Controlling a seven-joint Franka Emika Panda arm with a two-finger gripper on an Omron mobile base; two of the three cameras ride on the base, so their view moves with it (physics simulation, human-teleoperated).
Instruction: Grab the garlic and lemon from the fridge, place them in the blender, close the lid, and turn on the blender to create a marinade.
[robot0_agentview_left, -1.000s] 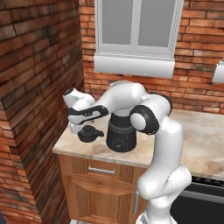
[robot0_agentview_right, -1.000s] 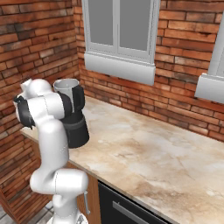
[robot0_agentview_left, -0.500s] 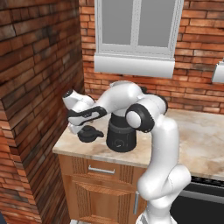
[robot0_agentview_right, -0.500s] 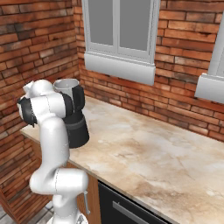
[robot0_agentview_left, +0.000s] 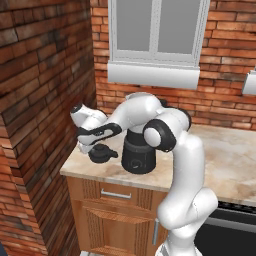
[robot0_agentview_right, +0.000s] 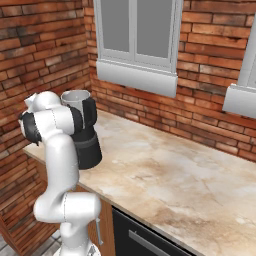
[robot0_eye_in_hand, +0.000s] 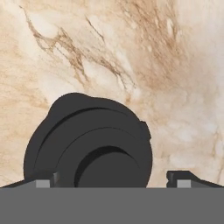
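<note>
The lid (robot0_eye_in_hand: 92, 144), a round black cap with a raised knob, lies flat on the marble counter (robot0_eye_in_hand: 175, 65), left of the blender (robot0_agentview_left: 139, 154). My gripper (robot0_eye_in_hand: 111, 181) hangs just above it and stands open, one fingertip on each side of the cap. In the left base view the gripper (robot0_agentview_left: 92, 146) is low over the lid (robot0_agentview_left: 103, 154) near the counter's left end. The blender's clear jar (robot0_agentview_right: 76, 98) stands open-topped on its black base (robot0_agentview_right: 90, 150). The garlic, lemon and fridge are out of view.
A brick wall (robot0_agentview_left: 35, 90) closes the counter's left end, close beside my hand. Another brick wall with a window sill (robot0_agentview_left: 152, 75) runs behind the counter. Wooden cabinet drawers (robot0_agentview_left: 112, 210) sit below. The counter (robot0_agentview_right: 190, 175) stretches away to the right.
My hand has dropped a little lower over the lid. The lid and blender have not moved.
</note>
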